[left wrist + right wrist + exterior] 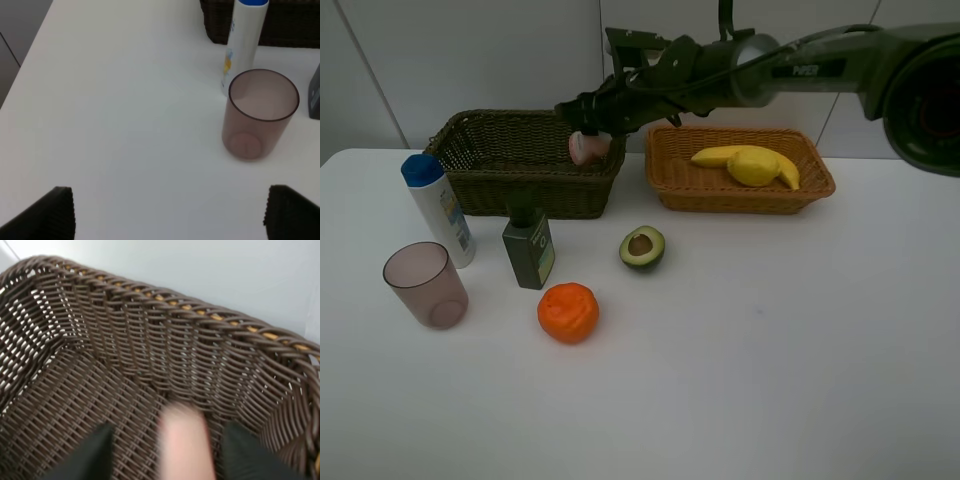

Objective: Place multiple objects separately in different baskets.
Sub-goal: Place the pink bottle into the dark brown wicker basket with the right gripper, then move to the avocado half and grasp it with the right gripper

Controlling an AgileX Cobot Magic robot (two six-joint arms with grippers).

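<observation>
Pink white-capped bottle [185, 445] is released over the dark olive-brown basket [75, 340] by the parted fingers of the right gripper [167, 452]; withdrawal is called for next.

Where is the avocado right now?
In the high view the avocado sits on the table near the middle, right of the green bottle and just beyond the orange.

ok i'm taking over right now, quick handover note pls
Left gripper: open, empty, above the table near the mauve cup.
Right gripper: jaws apart over the dark basket, pink bottle between them, blurred, seemingly dropping in.
Done: banana and lemon in the tan basket.
Left on table: white bottle, green bottle, mauve cup, avocado half, orange.
</observation>
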